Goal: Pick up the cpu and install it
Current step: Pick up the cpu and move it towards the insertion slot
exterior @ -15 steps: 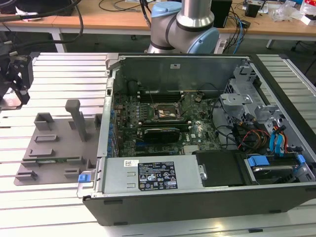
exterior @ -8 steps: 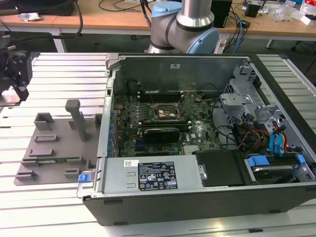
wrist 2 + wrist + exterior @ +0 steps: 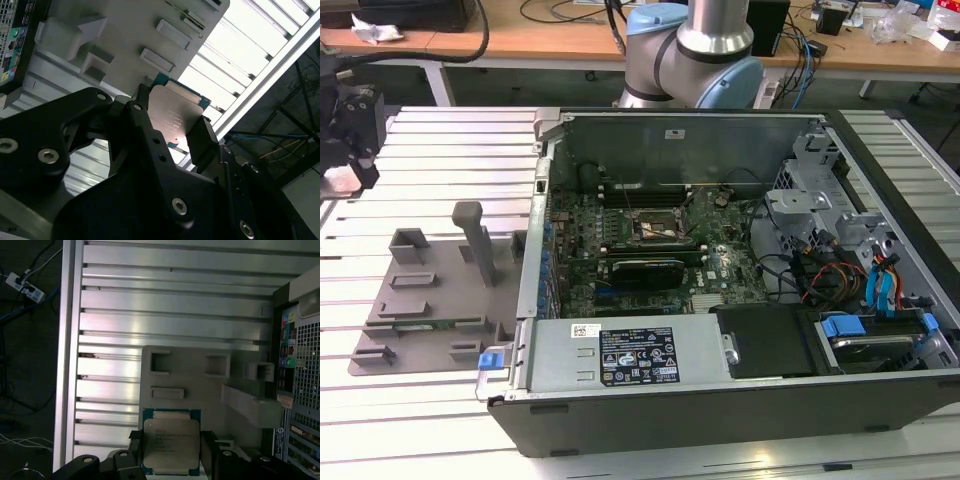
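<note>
— What was recorded, beginning with the largest thing?

— A slatted metal bench (image 3: pixel 440 150) was noted. An open computer case (image 3: pixel 720 420) was laid flat on it, with the motherboard exposed. The base of the arm (image 3: pixel 695 50) was seen behind the case.

— And beside the case?

— A grey tray (image 3: pixel 430 300) with slots and posts was set on the bench just beside the case, toward the exterior view's left.

— How were the jaws found?

— They were found clenched on the cpu (image 3: pixel 171 442), one black jaw pressed against each of two opposite edges. In the exterior view they were placed at the far left edge, above the bench and past the tray.

— Where was the socket?

— The black square socket frame (image 3: pixel 655 228) was seen in the middle of the motherboard, well apart from the jaws.

— And the cpu itself?

— It was held off the bench, its silvery top and green border (image 3: pixel 172 117) shown in both wrist views, with the tray seen beyond it.
</note>
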